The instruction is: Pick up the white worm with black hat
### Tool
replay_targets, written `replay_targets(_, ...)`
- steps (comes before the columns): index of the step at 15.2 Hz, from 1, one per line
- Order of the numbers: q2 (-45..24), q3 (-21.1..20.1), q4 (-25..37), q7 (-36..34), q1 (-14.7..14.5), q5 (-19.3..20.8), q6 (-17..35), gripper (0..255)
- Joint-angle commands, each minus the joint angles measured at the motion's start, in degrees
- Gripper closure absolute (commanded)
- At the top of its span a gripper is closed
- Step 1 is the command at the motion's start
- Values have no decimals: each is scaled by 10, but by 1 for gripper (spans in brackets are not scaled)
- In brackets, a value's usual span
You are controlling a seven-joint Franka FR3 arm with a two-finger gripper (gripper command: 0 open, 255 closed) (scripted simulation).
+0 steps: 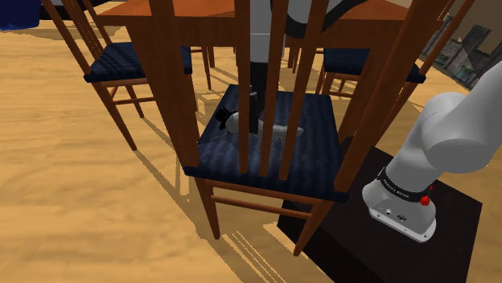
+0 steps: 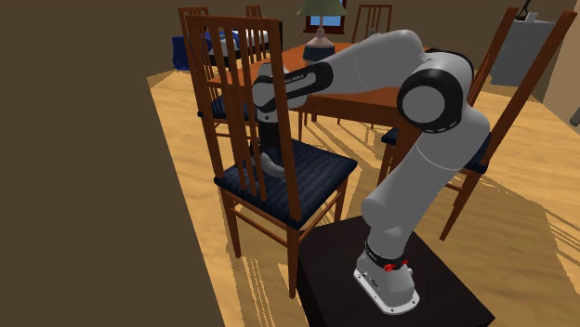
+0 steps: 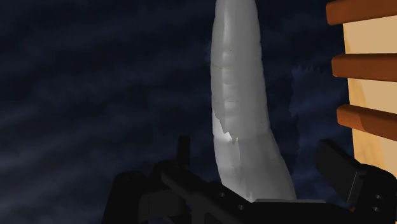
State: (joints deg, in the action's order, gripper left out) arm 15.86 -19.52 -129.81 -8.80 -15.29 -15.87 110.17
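Worm (image 3: pixel 238 95), pale grey-white, lies about mid-seat on the dark blue chair seat (image 1: pixel 318 161) — the gripper (image 3: pixel 257 151) hangs low astride it, fingers spread wide and not touching, placed to clasp its body.

The shoulder view stands close behind the chair (image 1: pixel 172 80), peering down through its back slats onto the blue seat (image 1: pixel 318 157), the stand (image 1: pixel 450 241) at its lower right; the second exterior view looks from farther off and higher, sideways on, taking in the whole arm (image 2: pixel 423 176); the wrist view hangs very near the seat, looking along the gripper (image 3: pixel 257 159); all three share that seat.
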Motion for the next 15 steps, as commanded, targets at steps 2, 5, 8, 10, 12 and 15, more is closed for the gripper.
replay_targets(2, -3, -2, -10, 1, -1, -1, 13, 0)
replay_targets(5, -3, -1, -10, 1, 0, -1, 13, 255)
replay_targets(8, -3, -2, -9, 1, -1, -1, 13, 255)
replay_targets(10, -4, -2, -9, 1, -1, -1, 13, 255)
replay_targets(12, -3, -2, -10, 1, -1, -1, 13, 255)
replay_targets(15, 4, 1, 8, -2, 0, 0, -11, 255)
